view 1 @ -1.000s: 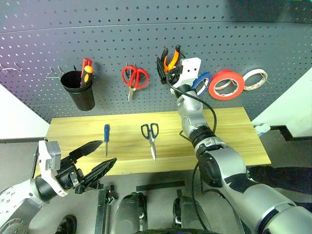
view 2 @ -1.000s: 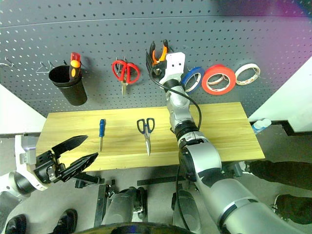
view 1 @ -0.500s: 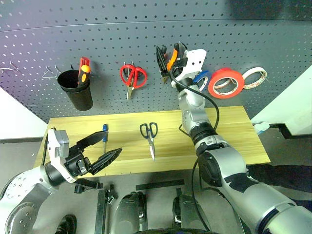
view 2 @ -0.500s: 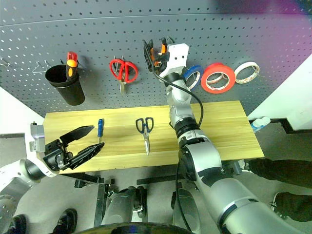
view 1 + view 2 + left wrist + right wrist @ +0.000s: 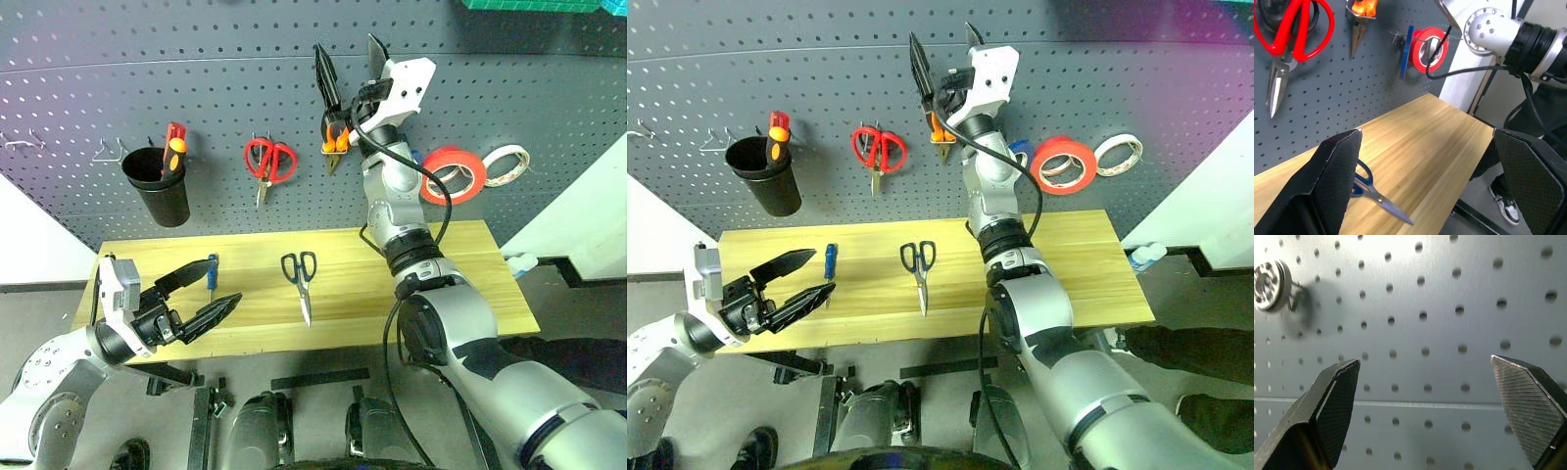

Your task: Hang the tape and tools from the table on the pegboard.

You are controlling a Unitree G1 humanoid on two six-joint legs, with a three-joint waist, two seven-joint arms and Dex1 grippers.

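Listing from nearest to farthest, we record our left gripper (image 5: pixel 203 291) first: black fingers spread wide and empty, hovering at the near left edge of the long light wooden tabletop (image 5: pixel 460 264).

On the tabletop, just beyond that gripper, lies the slim blue-handled screwdriver (image 5: pixel 212 276). Near the middle lie the dark-handled scissors (image 5: pixel 302 280), blades toward the near edge, apart from the screwdriver.

Behind stands the large dark grey pegboard (image 5: pixel 118 59) dotted with holes. Hung on it, left to right: a black cup (image 5: pixel 159 186) holding a red-and-yellow-handled screwdriver (image 5: pixel 173 149); red-handled scissors (image 5: pixel 268 164); the small orange-and-black-handled pliers (image 5: pixel 335 140); a blue tape ring (image 5: pixel 1405 53); the thick orange-red tape roll (image 5: pixel 455 174); a pale clear ring (image 5: pixel 506 164).

Our right gripper (image 5: pixel 349 65) is raised against the pegboard above the pliers, fingers wide apart, holding nothing.
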